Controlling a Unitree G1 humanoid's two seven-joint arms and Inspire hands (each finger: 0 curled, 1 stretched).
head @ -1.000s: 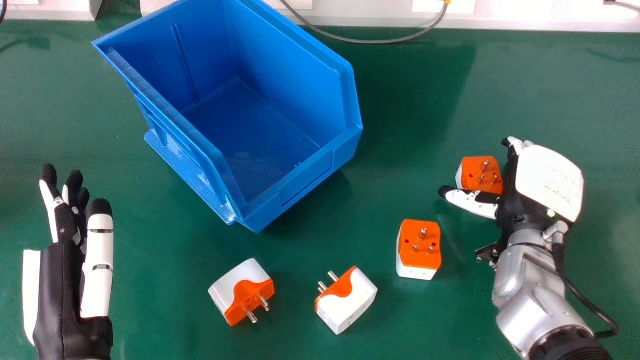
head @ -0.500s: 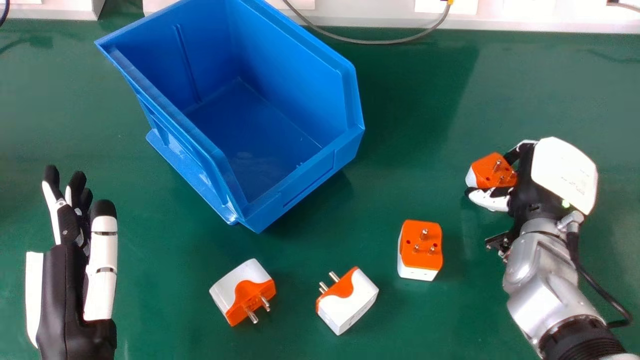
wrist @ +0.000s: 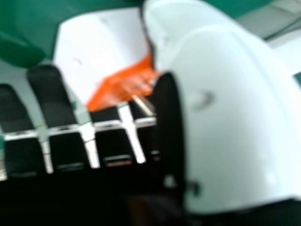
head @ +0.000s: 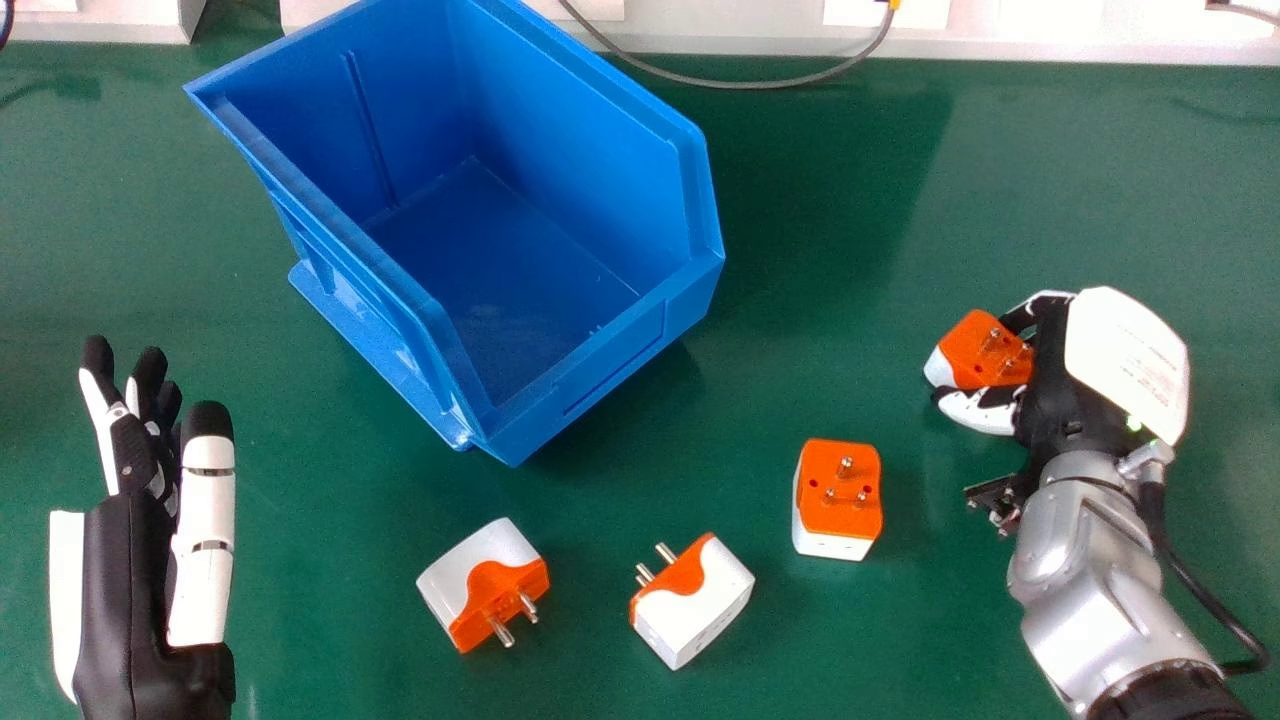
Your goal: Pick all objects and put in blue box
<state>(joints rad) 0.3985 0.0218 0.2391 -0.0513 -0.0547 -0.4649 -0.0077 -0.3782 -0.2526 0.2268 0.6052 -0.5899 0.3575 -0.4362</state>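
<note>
Right hand pinching held adapter, blue box off to its left

Your right hand has the orange and white adapter between thumb and curled fingers, thumb on the near side, fingers on the far side. Pins on the orange face point up in the head view. Can't tell if the adapter is off the green table or touching it. In the right hand view its white body and orange face sit against your fingers, beside the thumb, with a metal pin showing.

Just nearer to you and left of that hand, second adapter lies on the table, pins up. Farther left and nearer, third adapter lies with pins angled away from you. Left again, fourth adapter lies with pins angled toward you. These three sit apart from each other.

Blue box stands well left of your right hand, beyond the three loose adapters, open side up. Farthest left is your left hand, fingers extended, gripping nothing.
</note>
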